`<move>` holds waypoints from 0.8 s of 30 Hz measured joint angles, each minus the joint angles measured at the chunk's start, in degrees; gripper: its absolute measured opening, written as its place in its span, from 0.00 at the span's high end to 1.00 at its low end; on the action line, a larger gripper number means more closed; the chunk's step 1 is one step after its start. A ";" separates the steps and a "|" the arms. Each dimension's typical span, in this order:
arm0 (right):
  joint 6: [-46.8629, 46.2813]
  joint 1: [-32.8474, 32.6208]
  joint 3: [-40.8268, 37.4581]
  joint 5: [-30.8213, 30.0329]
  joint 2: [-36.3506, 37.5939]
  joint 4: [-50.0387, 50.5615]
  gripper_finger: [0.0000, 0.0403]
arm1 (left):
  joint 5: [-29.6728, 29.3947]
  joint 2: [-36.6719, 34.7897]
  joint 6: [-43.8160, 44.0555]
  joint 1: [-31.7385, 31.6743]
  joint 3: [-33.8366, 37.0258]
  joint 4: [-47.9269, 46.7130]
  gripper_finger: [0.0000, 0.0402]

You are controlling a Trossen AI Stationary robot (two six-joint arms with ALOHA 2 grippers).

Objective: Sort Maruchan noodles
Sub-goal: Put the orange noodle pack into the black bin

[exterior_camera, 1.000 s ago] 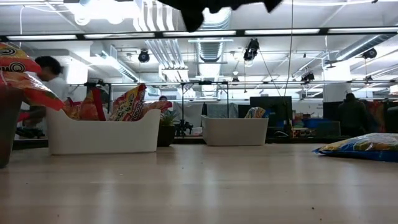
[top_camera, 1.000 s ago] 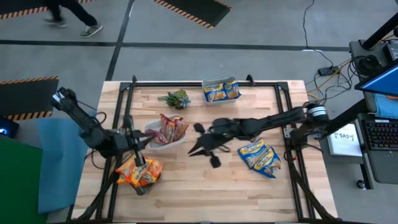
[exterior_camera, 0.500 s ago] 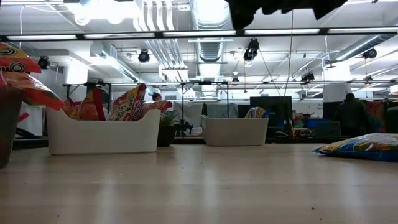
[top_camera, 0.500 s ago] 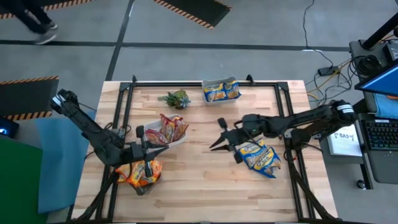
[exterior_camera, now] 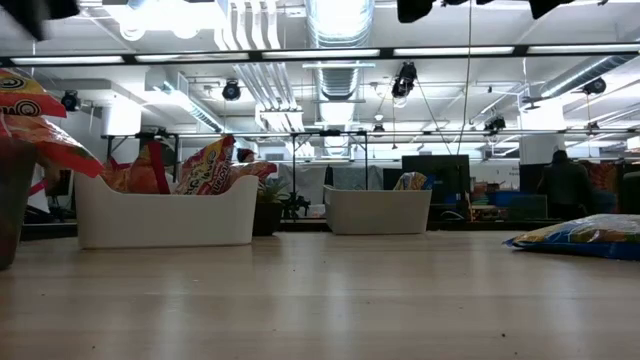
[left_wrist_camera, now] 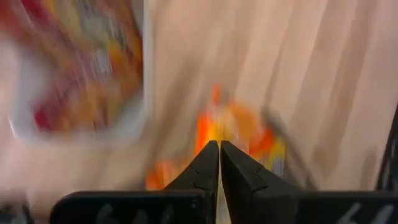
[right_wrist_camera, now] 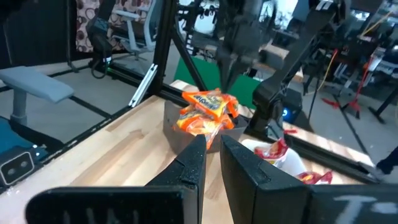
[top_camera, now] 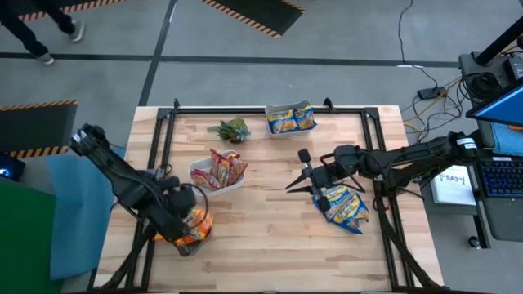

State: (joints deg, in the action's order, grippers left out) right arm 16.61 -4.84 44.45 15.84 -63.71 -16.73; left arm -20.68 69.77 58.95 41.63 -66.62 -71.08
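Mostly sorted, by the look of it: blue packs (top_camera: 291,120) in the far tub (top_camera: 309,108), red packs (top_camera: 222,169) in the middle tub (top_camera: 197,174), orange packs (top_camera: 189,228) in a near-left bin. Blue pile (top_camera: 343,206) loose at right, unsorted. Left gripper (left_wrist_camera: 219,163) shut and empty above the orange packs; right gripper (top_camera: 313,178) slightly parted, empty, beside the pile. Near-left bin mostly hidden; pack count unclear.

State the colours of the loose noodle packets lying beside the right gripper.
The loose noodle packets are blue and yellow, clearest in the high view.
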 joint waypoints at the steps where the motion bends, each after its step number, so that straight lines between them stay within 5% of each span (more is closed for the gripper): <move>1: 0.48 0.00 0.00 0.00 0.17 -0.07 0.91 | 3.54 1.01 1.22 0.00 -0.34 -1.78 1.00; 7: 1.68 0.00 0.00 -0.90 0.70 0.19 0.91 | 16.46 4.53 4.06 -0.15 1.65 -4.23 1.00; 18: 2.63 0.00 0.00 -0.92 0.68 0.19 0.91 | 15.75 6.35 8.03 -0.24 5.42 -13.24 1.00; 24: 2.79 0.00 0.00 -0.92 0.68 0.19 0.90 | 16.57 6.33 9.31 -0.28 8.17 -8.96 1.00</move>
State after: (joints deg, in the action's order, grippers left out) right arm 19.40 -4.84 44.45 14.92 -63.02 -16.53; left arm -4.11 76.09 68.26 41.34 -58.46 -80.04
